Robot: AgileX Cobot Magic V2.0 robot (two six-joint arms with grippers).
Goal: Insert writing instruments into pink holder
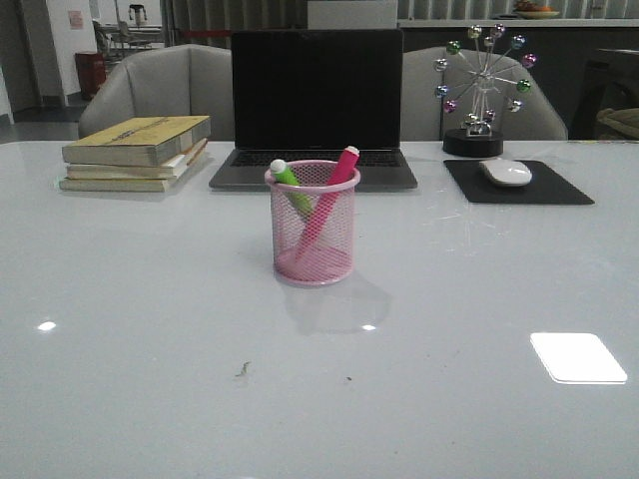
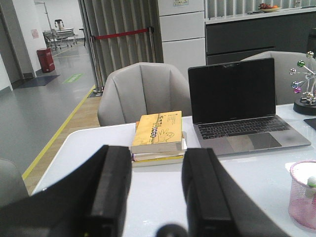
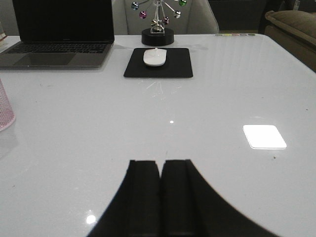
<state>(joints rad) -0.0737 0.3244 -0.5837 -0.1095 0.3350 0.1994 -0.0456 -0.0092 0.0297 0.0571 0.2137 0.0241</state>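
Both markers, green [image 1: 291, 186] and pink [image 1: 326, 203], leaned inside the holder [image 1: 312, 249] at frame centre; task looked done. Light, stiff, slick plastic (best pinched mid-barrel). Left hand [image 2: 156, 190] was open and empty, right hand [image 3: 160, 197] closed on nothing.

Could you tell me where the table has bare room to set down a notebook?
The widest bare patch is the near table, in front of the pink holder. Strips either side of the holder are also free. The far edge is crowded: books, laptop, mouse pad, ball ornament.
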